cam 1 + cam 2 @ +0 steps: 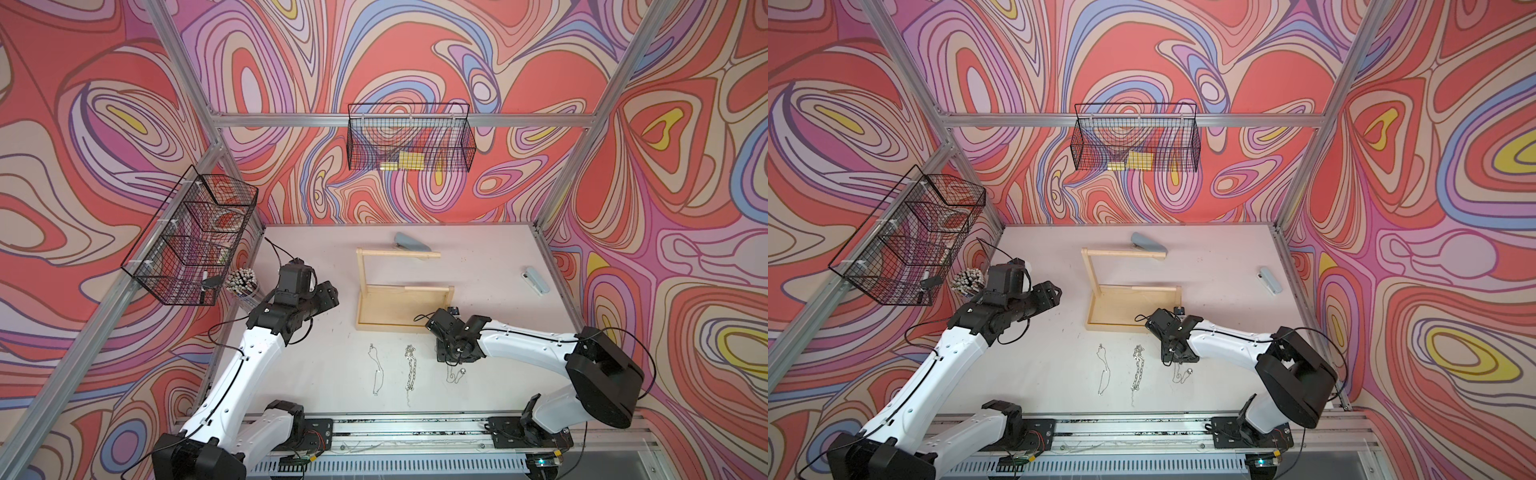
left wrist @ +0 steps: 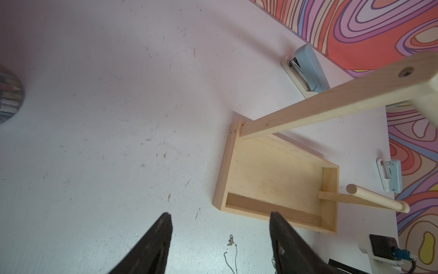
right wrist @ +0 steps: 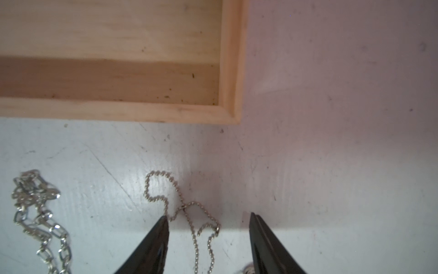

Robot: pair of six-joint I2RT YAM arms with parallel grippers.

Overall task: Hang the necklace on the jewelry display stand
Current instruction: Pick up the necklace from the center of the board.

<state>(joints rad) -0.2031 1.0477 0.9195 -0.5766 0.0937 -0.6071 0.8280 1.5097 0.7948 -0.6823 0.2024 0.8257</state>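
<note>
Right gripper (image 3: 208,217) low over the table (image 1: 332,374), jaws apart and straddling the upper loops of the ball-chain necklace (image 3: 182,206); we see one fingertip (image 3: 163,221) touching a loop and nothing clamped yet; we judge the low, straddling pose is meant to trap the thin chain against the tabletop before the pinch.

That necklace lies flat on the table, just in front of the near corner of the jewelry display stand (image 1: 386,328), on the right arm's side, which we take as the reason this arm goes for it; a heavier link chain (image 1: 409,370) and a fine chain (image 1: 376,370) lie beside it in a row, well clear of the jaws.

Left gripper (image 2: 220,214) hangs higher beside the stand, jaws apart and empty; we read it as waiting, perhaps to help spread the loop.

Both the top bar (image 1: 399,253) and the lower bar (image 1: 428,288) are bare, so hanging is all to come.

Two pale blue staplers (image 1: 409,243) (image 1: 536,280) sit at the far side; we can read no brand, label or writing on anything.
</note>
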